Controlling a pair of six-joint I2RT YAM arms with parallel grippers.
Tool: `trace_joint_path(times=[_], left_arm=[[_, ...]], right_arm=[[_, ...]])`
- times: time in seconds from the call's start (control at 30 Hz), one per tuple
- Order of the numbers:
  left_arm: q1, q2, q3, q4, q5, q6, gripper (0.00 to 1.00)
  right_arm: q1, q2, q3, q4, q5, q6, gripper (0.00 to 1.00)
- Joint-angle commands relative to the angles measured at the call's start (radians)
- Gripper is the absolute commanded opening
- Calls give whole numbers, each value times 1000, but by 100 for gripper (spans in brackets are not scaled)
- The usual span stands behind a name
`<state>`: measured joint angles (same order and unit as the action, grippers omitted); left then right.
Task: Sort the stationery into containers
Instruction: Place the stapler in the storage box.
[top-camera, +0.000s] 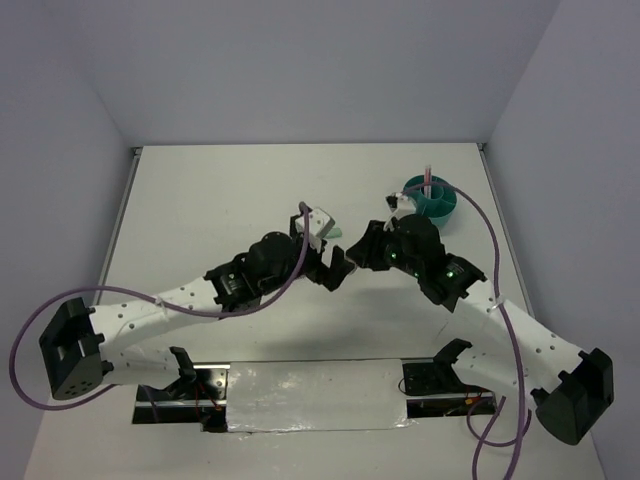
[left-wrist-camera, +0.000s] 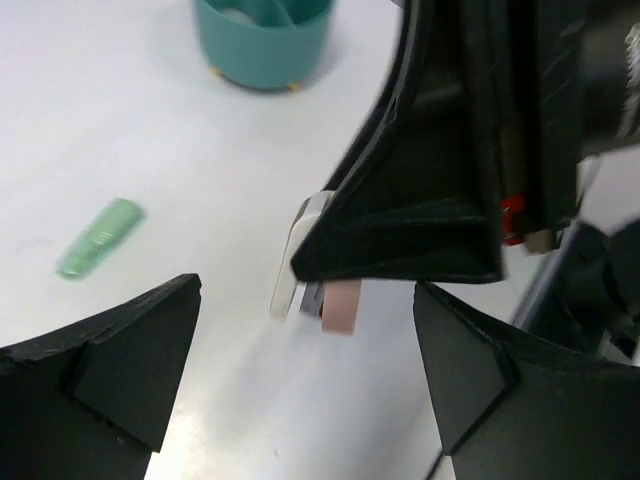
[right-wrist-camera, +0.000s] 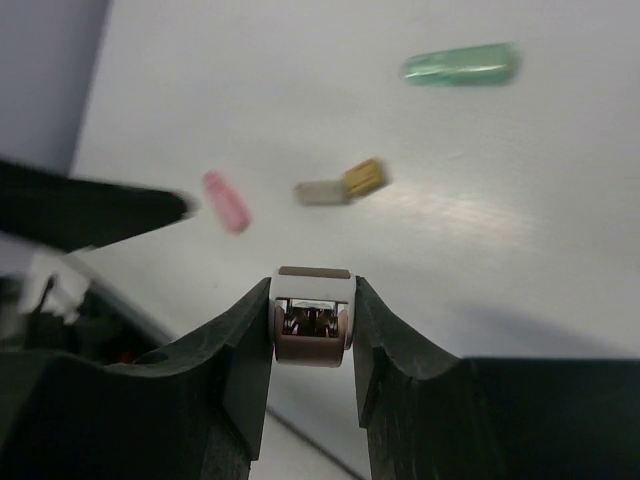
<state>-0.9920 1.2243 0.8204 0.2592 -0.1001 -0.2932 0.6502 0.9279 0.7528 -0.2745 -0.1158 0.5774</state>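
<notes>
Clamping a small white-and-brown item (right-wrist-camera: 312, 340), seemingly in a handover, the right claw (right-wrist-camera: 312, 300) holds it over the worktop (top-camera: 220, 200), short of the teal organiser cup (top-camera: 437, 203), while the left claw (left-wrist-camera: 305, 345) gapes empty.

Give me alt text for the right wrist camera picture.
The right jaws grip a small white-and-brown item. Beyond it on the white table lie a pink capsule, a grey-tan block and a mint-green capsule.

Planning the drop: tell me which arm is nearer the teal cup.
Right. The right arm is just near-left of the teal cup; the left arm lies farther left of it.
</notes>
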Motion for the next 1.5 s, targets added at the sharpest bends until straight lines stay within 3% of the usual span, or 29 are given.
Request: trace_joint_path(times=[0.0,0.03,0.1,0.23,0.37,0.57,0.8,1.0,1.2,1.47], left_arm=[[0,4,187,-320,-310,-153,99],[0,-3,230,-424,-457,-269,99],[0,-19,327,-687,-551,-383,99],[0,-184,284,-721,-465,-379,99],[-2,-305,203,-799,-437,-388,99],[-39,-413,172,-991,-481,-399,99],[-108,-462,167,-1025,-469,-385,99],[-148,-436,169,-1043,-495,-397,99],[-160,-433,172,-1045,-509,-402,99],[-165,-453,164,-1037,-501,-397,99]], right_arm=[[-101,40,88,-77,320,10,0],[-130,58,98,-101,385,28,0],[-205,77,127,-161,523,94,0],[-280,172,201,-282,871,221,0],[-366,313,313,-402,1042,358,0],[-452,509,457,-382,1045,369,0],[-494,598,505,-295,1018,337,0],[-503,600,464,-123,953,262,0],[-515,692,516,-164,947,291,0],[-526,700,454,-98,920,291,0]])
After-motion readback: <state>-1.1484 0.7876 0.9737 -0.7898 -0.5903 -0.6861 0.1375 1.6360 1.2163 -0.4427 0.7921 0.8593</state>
